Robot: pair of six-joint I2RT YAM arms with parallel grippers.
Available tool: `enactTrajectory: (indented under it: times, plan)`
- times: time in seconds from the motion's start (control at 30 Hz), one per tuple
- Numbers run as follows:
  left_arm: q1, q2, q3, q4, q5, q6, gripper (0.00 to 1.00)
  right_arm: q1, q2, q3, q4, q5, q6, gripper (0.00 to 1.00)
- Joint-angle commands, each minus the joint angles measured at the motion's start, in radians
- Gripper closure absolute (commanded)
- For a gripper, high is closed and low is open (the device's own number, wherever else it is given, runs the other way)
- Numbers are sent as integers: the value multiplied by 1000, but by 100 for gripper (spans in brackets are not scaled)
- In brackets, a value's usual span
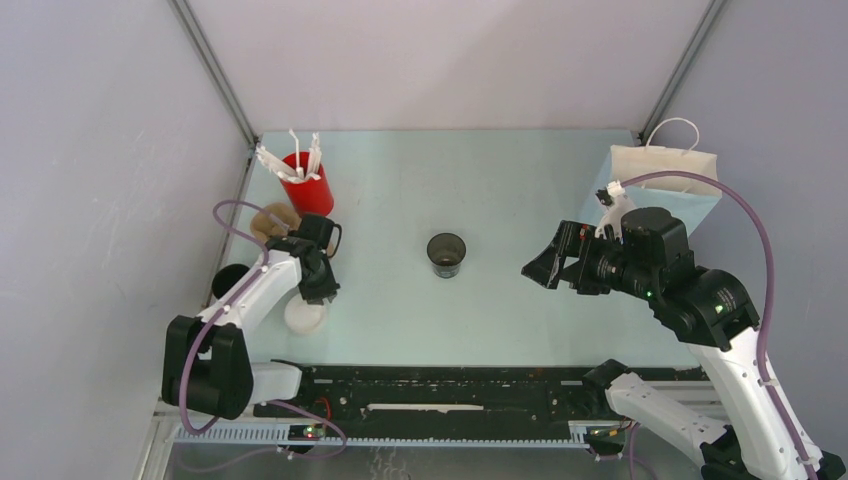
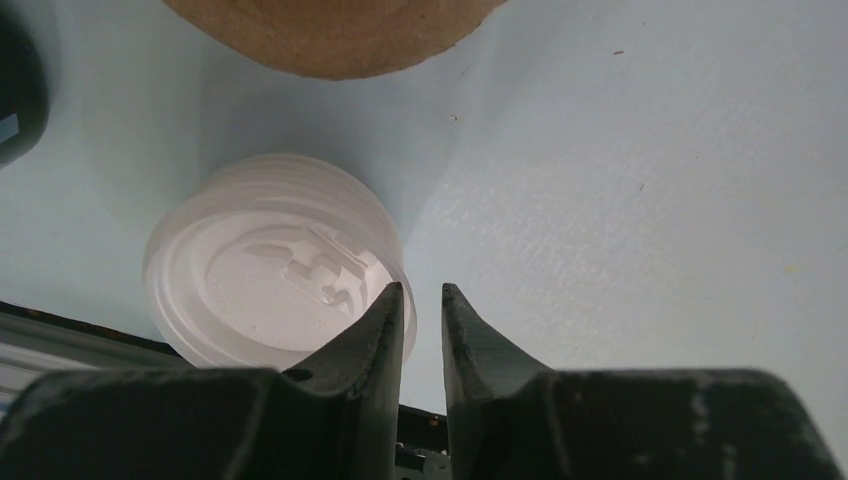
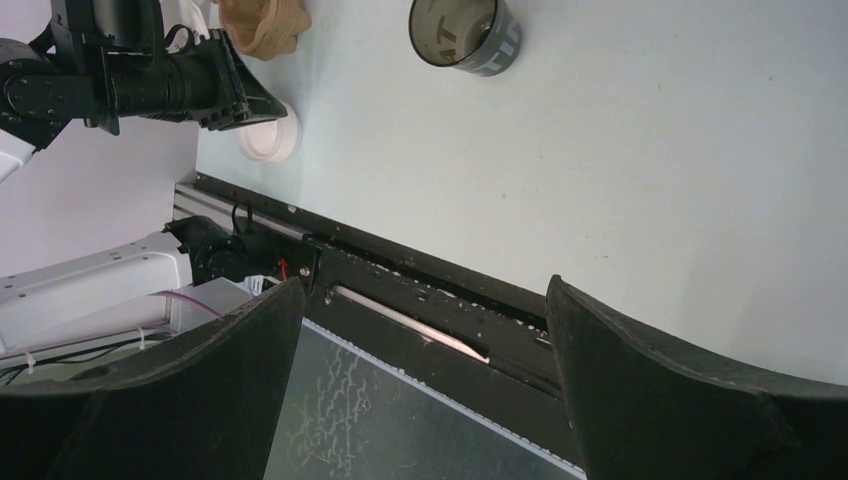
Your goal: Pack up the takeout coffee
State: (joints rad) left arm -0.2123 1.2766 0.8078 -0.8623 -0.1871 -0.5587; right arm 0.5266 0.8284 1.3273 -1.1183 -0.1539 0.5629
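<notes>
The takeout coffee cup (image 1: 446,253), small and black, stands open-topped in the middle of the table; it also shows in the right wrist view (image 3: 465,35). The round white lids stand apart, in a stack on the table at the near left, and fill the left of the left wrist view (image 2: 270,290). My left gripper (image 1: 320,288) hangs just over the stack's right edge (image 2: 422,292), jaws nearly together with a slim gap and nothing held. My right gripper (image 1: 540,268) is wide open and empty, raised to the right of the cup (image 3: 422,285).
A white paper bag (image 1: 665,185) with handles stands at the back right. A red cup with white cutlery (image 1: 305,180) stands at the back left, a brown pulp tray (image 1: 272,220) just in front of it. A dark round object (image 1: 228,280) sits by the left wall.
</notes>
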Motion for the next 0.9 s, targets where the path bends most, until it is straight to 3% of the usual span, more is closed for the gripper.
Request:
enactTrajectory:
  times: [0.0,0.4,0.87]
  plan:
    - [-3,-7,-15,22,-23,11,78,8,-6,-3,5,20,-12,0]
    - [-3,-25,6,-4,-37,15,99,9,-12,-23,28,7,-4,0]
    - [-3,-187,140,-155,-43,-8,100,11,11,-22,41,-3,-10,0]
